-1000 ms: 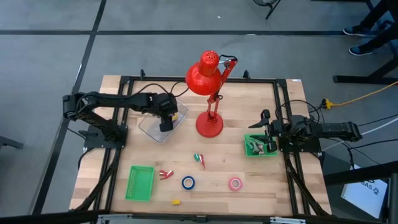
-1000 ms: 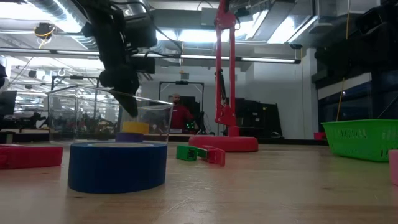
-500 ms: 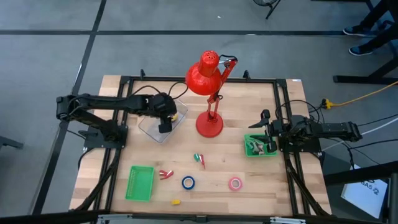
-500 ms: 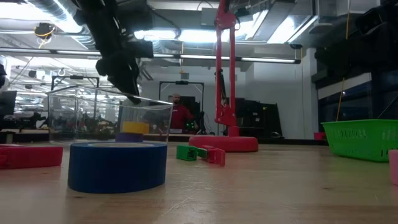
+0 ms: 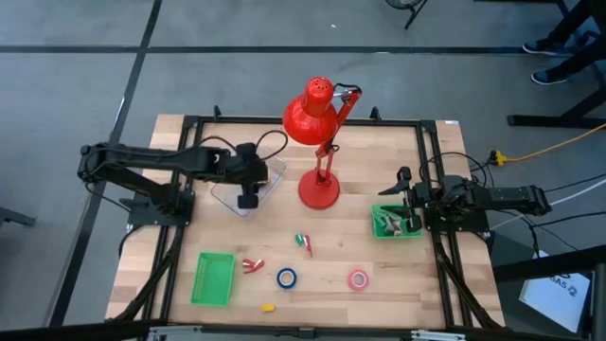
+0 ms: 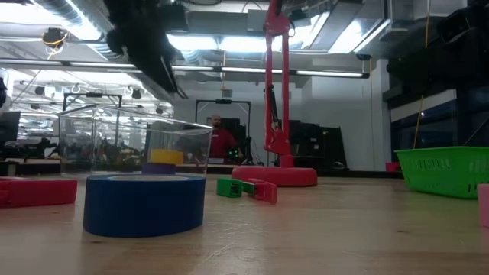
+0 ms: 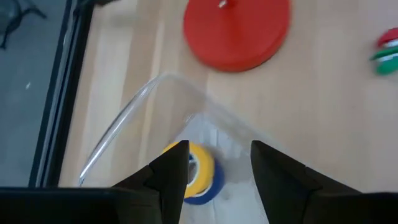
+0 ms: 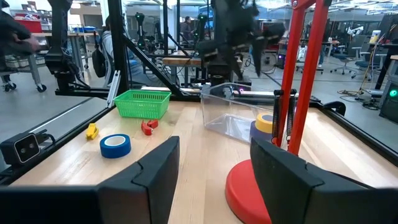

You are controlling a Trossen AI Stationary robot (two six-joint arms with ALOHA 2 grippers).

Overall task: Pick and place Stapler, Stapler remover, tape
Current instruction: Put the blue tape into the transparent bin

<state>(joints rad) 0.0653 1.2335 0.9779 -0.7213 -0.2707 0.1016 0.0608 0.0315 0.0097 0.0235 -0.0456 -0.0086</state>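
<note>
Clear plastic forms the bin (image 5: 250,188) left of centre in the high view; the yellow tape (image 7: 194,167) lies inside it on a blue roll. The left hand (image 7: 216,175) hangs above, fingers apart, empty. Another blue tape (image 5: 286,278) and the pink tape (image 5: 358,279) lie low on the tabletop (image 5: 379,170). The right hand (image 5: 407,199), parted and empty, waits over a green basket (image 5: 379,230) at the right.
</note>
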